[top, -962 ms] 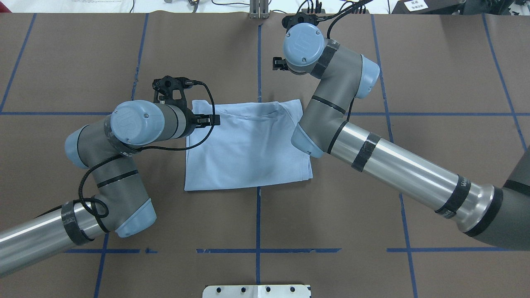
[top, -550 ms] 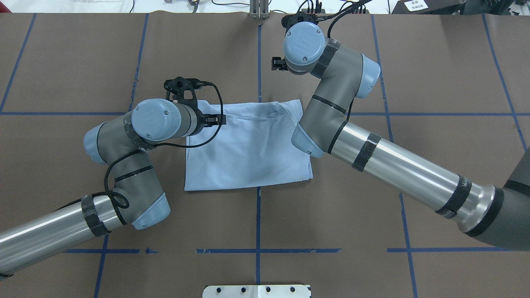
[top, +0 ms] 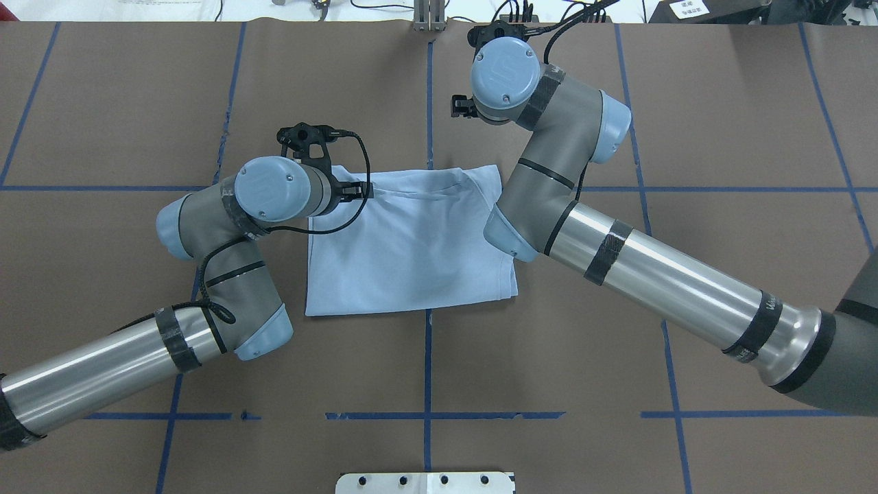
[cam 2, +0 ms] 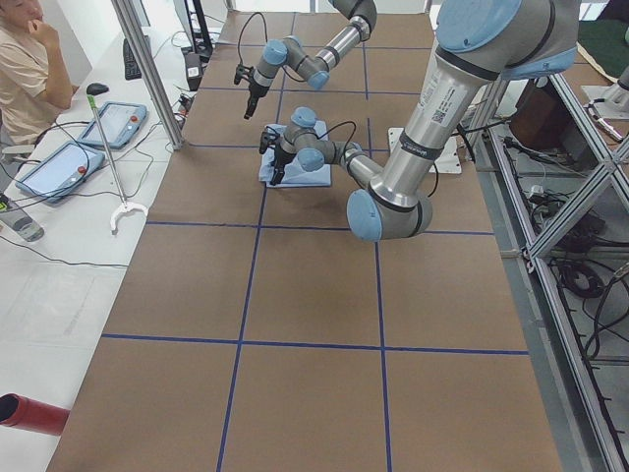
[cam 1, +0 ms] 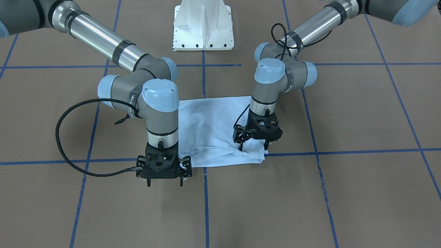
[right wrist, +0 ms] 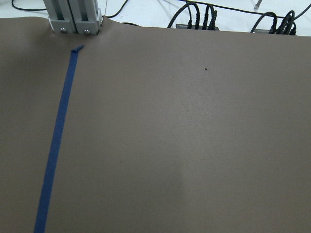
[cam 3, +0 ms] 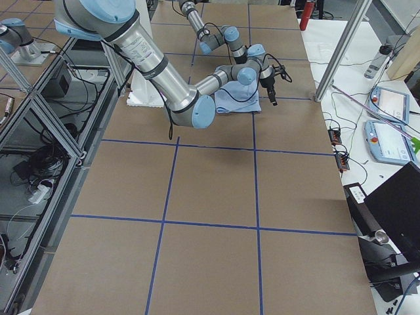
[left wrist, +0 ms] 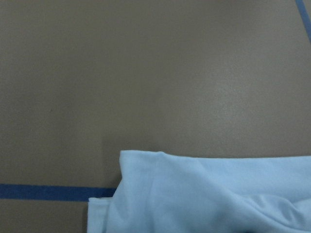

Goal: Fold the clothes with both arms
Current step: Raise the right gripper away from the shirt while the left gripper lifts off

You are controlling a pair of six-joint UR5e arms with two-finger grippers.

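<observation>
The light blue T-shirt (top: pixel 411 240) lies folded into a rough square on the brown table, also seen in the front view (cam 1: pixel 213 124). Its print and tag are hidden. My left gripper (cam 1: pixel 254 147) is open and points down over the shirt's far left corner, by the collar fold (top: pixel 360 191). One fingertip (cam 1: pixel 240 147) is at a crease; I cannot tell whether it touches. The left wrist view shows that corner (left wrist: pixel 204 194). My right gripper (cam 1: pixel 164 183) is open and empty, held above bare table beyond the shirt's far edge (top: pixel 458 107).
Blue tape lines (top: pixel 427 415) cross the table. The white pedestal base (cam 1: pixel 203 31) stands at the robot's side. An aluminium post (top: pixel 429 17) and cables sit at the far edge. An operator (cam 2: pixel 20 59) sits beside tablets past it.
My left arm has swung forward and to the right, carrying its gripper further over the shirt's far left corner. The right arm and the shirt have hardly moved.
</observation>
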